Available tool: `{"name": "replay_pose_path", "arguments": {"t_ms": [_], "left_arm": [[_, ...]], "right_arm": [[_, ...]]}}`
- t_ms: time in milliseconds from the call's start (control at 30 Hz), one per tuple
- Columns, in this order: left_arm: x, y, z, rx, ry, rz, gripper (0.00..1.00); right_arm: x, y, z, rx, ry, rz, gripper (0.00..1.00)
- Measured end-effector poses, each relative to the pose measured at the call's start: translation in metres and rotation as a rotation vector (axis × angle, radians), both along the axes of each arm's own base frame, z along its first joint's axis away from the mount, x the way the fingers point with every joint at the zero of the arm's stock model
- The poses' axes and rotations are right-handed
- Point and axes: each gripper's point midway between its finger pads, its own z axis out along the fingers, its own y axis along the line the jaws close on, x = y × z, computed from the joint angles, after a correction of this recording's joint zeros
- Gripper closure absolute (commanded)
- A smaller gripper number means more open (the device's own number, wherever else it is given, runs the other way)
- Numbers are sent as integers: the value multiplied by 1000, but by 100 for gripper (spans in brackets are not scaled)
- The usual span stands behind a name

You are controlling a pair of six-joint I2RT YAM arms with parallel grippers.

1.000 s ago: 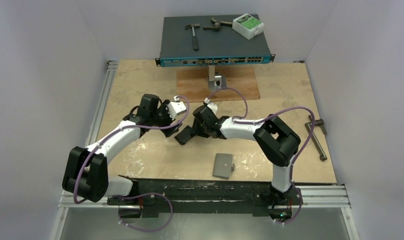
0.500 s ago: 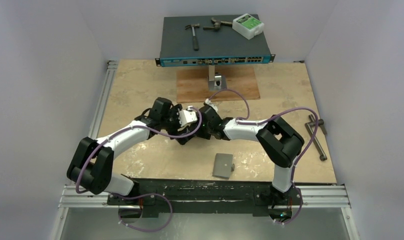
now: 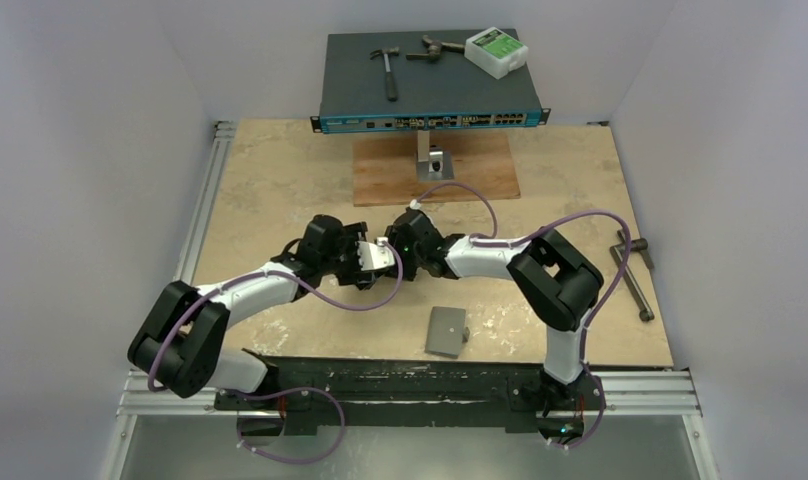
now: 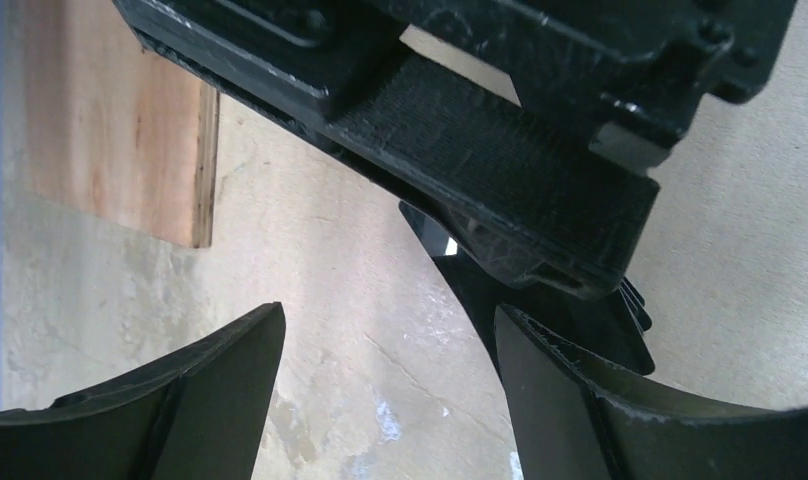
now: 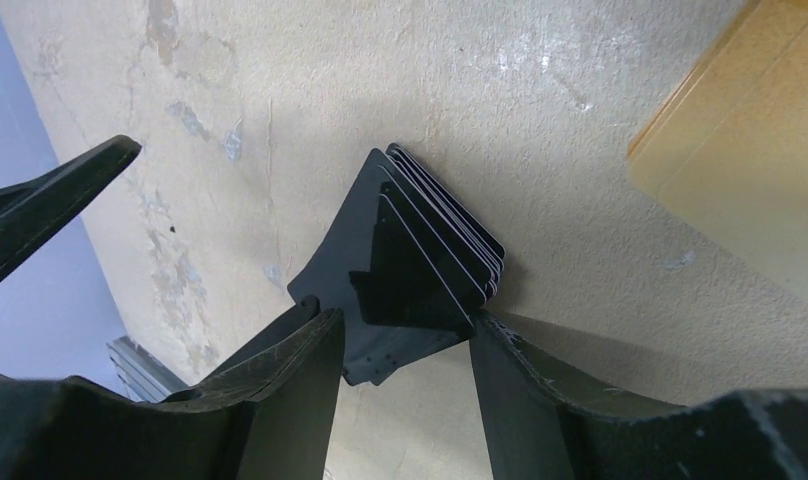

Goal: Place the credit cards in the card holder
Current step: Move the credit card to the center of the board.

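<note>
- Pinching the black stack of credit cards: right gripper (image 5: 402,318) has one fingertip on each edge of the stack's near corner. The stack looks lifted, with its shadow on the table (image 5: 540,120) at 3 o'clock.
- Credit cards (image 5: 458,232) sit fanned in that black stack. Their black faces show, and their thin silver-grey edges, stepped along the stack's 2 o'clock side. The count is unclear.
- Left gripper (image 4: 388,315) is spread wide with nothing between its fingers. It points at the right gripper's body, which fills the top of the left wrist view. A corner of the black stack shows just above the left gripper's right-hand finger (image 4: 620,410).
- In the top view both grippers meet nose to nose at the table's centre, and the black stack is mostly hidden between them.
- Card holder (image 3: 445,331) is grey, flat and closed, with its snap button on the 3 o'clock edge. It lies alone at 6 o'clock on the table near the front rail, well apart from both grippers and just at 5 o'clock from them.
- Wooden board (image 3: 435,170) lies at 12 o'clock from the grippers, with a small metal stand (image 3: 427,155) on it.
- Network switch (image 3: 430,95) is at the table's 12 o'clock edge. On its top are a hammer (image 3: 388,72) and a white-green box (image 3: 496,50).
- A metal hand tool (image 3: 630,278) lies at 3 o'clock near the table edge.
</note>
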Motion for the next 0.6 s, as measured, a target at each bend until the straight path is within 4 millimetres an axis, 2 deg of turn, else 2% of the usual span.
{"name": "replay_pose_path", "arguments": {"t_ms": [200,400,600], "left_arm": [[5,-5,5,15,-53,-42,23],[-1,-13,-7,65,-55,-110,24],[-10,-17,-2,49,-38,-140,26]], "right_arm": [[1,1,0,4,12,-15,50],[3,-3,0,14,22,-47,47],[5,-6,2,-10,29,-64,42]]}}
